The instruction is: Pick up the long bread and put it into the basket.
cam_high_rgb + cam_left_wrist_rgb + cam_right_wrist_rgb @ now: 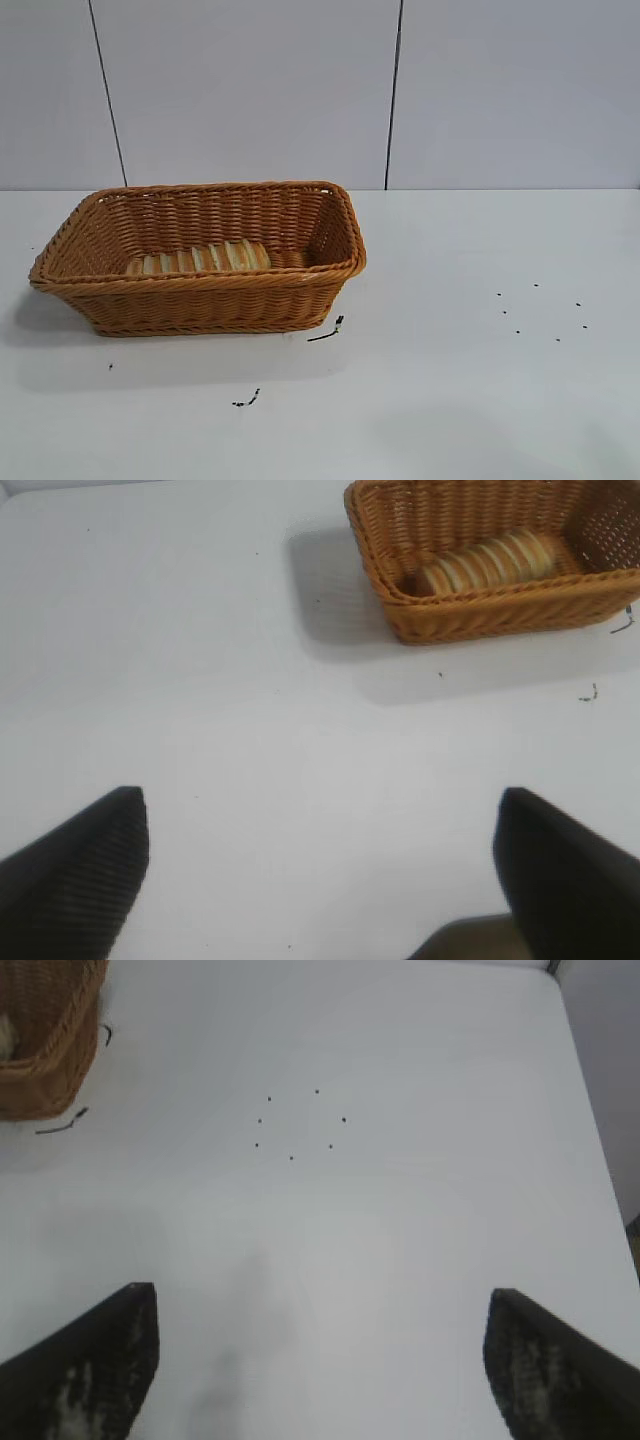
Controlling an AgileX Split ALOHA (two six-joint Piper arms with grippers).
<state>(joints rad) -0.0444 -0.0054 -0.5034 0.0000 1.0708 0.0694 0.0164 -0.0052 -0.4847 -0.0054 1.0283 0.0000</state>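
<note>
The long bread (200, 258), striped pale tan and orange-brown, lies inside the wicker basket (200, 300) along its front wall, at the table's left. The left wrist view also shows the bread (490, 562) in the basket (480, 615). My left gripper (320, 870) is open and empty over bare table, well away from the basket. My right gripper (320, 1360) is open and empty over bare table; a corner of the basket (45, 1060) shows far off in its view. Neither gripper appears in the exterior view.
The white table (450, 400) carries small dark specks (540, 310) at the right and two dark scraps (328, 330) (247, 400) in front of the basket. A grey panelled wall stands behind.
</note>
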